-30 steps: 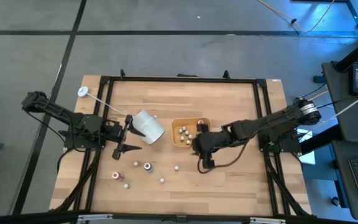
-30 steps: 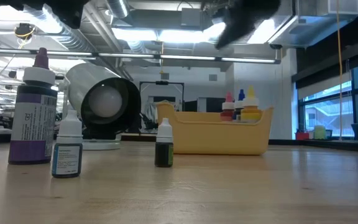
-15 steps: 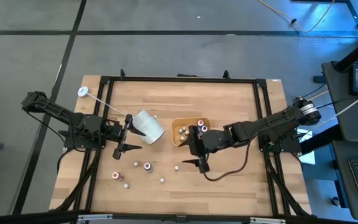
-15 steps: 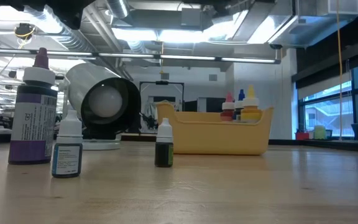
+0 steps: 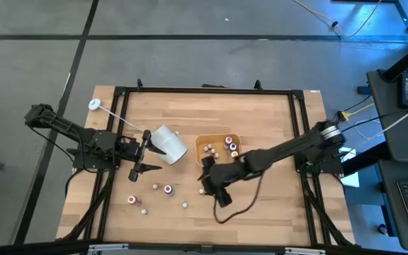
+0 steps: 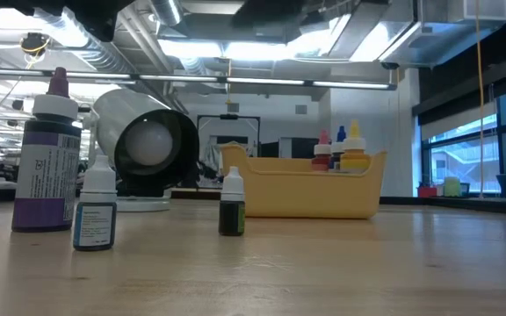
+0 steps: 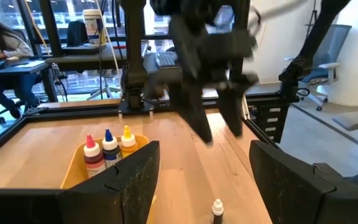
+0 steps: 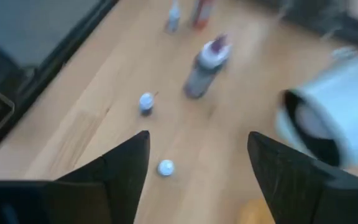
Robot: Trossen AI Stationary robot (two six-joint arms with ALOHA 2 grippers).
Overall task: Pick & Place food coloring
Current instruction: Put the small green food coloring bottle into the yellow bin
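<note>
The right tool (image 5: 205, 180) hangs wide open and empty over the counter (image 5: 261, 205), at the orange tray's (image 5: 202, 161) seven o'clock. The small food coloring bottle (image 6: 232, 204) beneath stands upright, cap up. The left tool (image 5: 142, 151) waits open and empty at the white lamp's (image 5: 167, 144) nine o'clock.

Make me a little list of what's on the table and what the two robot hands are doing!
tray: orange, a few small bottles inside
lamp: white, with a bulb inside its shade, beside the tray
loose bottles: several standing on the wood, near the front edge
right gripper: open, empty, over the wood in front of the tray, near a small bottle
left gripper: open, empty, waiting beside the lamp
table: wood
</note>
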